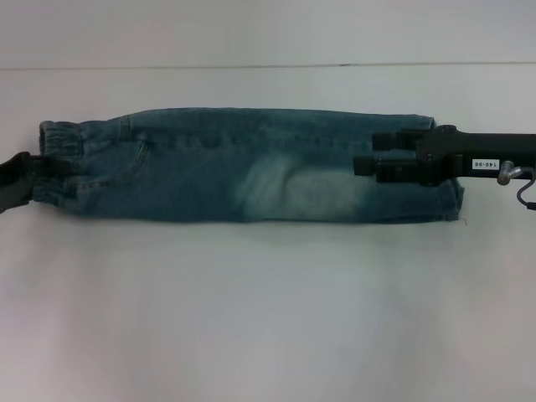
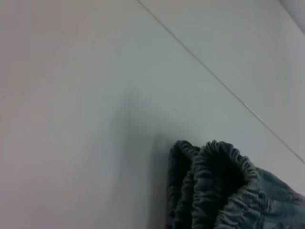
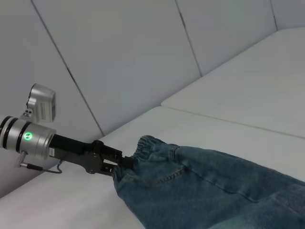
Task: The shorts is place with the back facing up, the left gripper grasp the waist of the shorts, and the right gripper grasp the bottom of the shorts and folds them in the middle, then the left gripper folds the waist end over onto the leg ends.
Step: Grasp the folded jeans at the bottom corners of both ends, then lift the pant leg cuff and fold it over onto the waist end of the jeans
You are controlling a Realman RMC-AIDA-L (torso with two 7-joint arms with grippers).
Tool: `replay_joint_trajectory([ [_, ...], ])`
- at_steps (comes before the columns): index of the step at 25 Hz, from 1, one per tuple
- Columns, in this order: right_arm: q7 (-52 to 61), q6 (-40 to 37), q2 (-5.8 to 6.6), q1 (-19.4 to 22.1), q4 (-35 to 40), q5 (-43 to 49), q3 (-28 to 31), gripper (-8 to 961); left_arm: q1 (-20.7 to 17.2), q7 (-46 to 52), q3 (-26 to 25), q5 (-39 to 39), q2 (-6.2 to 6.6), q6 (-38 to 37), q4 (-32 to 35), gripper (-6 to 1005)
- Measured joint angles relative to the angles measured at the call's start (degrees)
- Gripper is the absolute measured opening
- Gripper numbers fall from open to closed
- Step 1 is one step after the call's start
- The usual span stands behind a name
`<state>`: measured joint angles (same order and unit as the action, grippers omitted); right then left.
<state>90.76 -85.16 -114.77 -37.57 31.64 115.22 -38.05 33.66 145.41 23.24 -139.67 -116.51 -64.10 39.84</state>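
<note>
The blue denim shorts (image 1: 234, 167) lie flat on the white table as a long narrow band, elastic waist at the left and leg ends at the right. My left gripper (image 1: 60, 167) comes in from the left edge and is closing on the waistband. The right wrist view shows that same left gripper (image 3: 125, 162) closing on the gathered waist of the shorts (image 3: 205, 186). In the left wrist view only the ruffled waistband (image 2: 214, 191) is seen. My right gripper (image 1: 366, 153) hovers over the leg ends with its fingers apart and no cloth between them.
The white table (image 1: 268, 318) stretches wide in front of the shorts. A seam in the table (image 1: 251, 66) runs behind them. White wall panels (image 3: 119, 57) rise beyond the table.
</note>
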Motion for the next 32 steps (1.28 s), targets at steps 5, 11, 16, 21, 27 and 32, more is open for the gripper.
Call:
replay_joint_trajectory([
  [5,0.0,0.8,-0.03,0.0,0.0,0.0,-0.1,698,0.1,0.0,0.0,0.1,-0.03,-0.3,0.0,483],
  [11,0.0,0.9,-0.27,0.0,-0.4,0.1,-0.7,683,0.1,-1.0,0.1,0.3,-0.29,-0.7,0.0,278],
  [16,-0.5,1.6,-1.00,0.1,-0.4,0.1,-0.9,670,-0.4,-4.4,-0.2,4.8,-0.36,-3.0,0.0,158],
  [21,-0.8,7.2,-3.04,0.1,-0.5,-0.3,-0.8,658,0.3,-8.1,-0.1,10.3,-0.07,-8.0,0.5,130],
  [27,-6.7,19.0,-5.05,-1.7,-5.5,-7.2,-1.0,457,4.5,-9.6,0.3,13.5,0.12,-11.5,1.0,129],
  [32,-19.5,29.4,-5.50,-4.2,-14.8,-19.9,-0.9,250,9.1,-9.6,1.0,14.1,0.32,-13.0,1.3,129],
])
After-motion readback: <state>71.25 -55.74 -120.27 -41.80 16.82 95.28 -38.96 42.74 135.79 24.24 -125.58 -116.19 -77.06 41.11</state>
